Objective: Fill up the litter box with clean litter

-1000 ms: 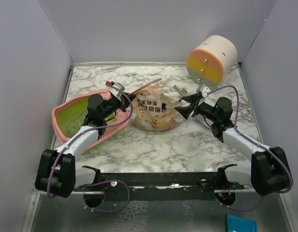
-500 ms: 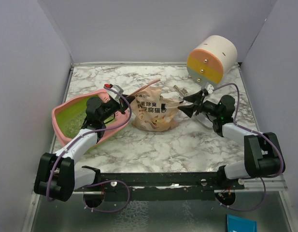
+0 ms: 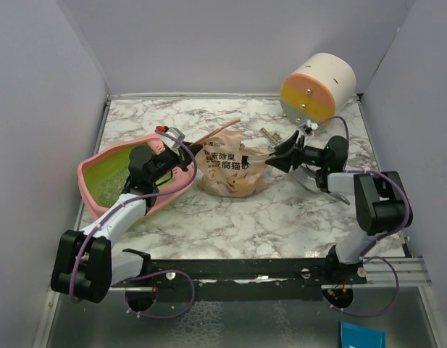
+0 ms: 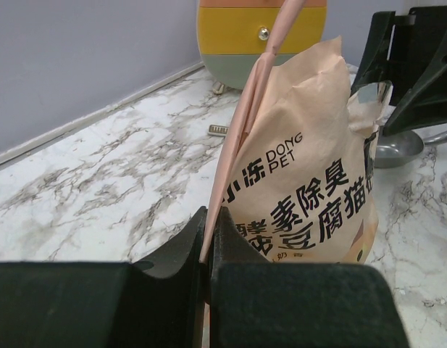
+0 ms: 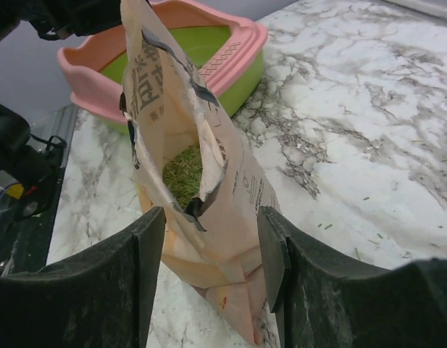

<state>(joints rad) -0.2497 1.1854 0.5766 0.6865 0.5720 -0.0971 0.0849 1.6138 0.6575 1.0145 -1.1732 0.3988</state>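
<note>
The pink litter box [image 3: 100,167] with its yellow-green inside lies tilted at the left. My left gripper [image 3: 181,156] is shut on a thin pink strip [image 4: 246,119], which runs up beside the tan litter pouch [image 3: 230,168]. In the left wrist view the jaws [image 4: 209,219] pinch that pink strip, with the pouch [image 4: 310,188] just right of it. My right gripper [image 3: 277,157] is open at the pouch's right side. In the right wrist view its fingers [image 5: 212,254] straddle the torn-open pouch [image 5: 230,196], and greenish litter [image 5: 183,174] shows inside. The litter box [image 5: 209,43] lies beyond.
The round cream-orange-yellow drawer unit [image 3: 317,90] stands at the back right. The grey metal scoop [image 3: 304,179] lies under the right arm and shows in the left wrist view [image 4: 397,148]. Grey walls enclose the marble table [image 3: 230,217] on three sides.
My right elbow has swung toward the back, and its gripper has sunk slightly at the pouch's right side, still open. The left gripper and the litter box have hardly moved.
</note>
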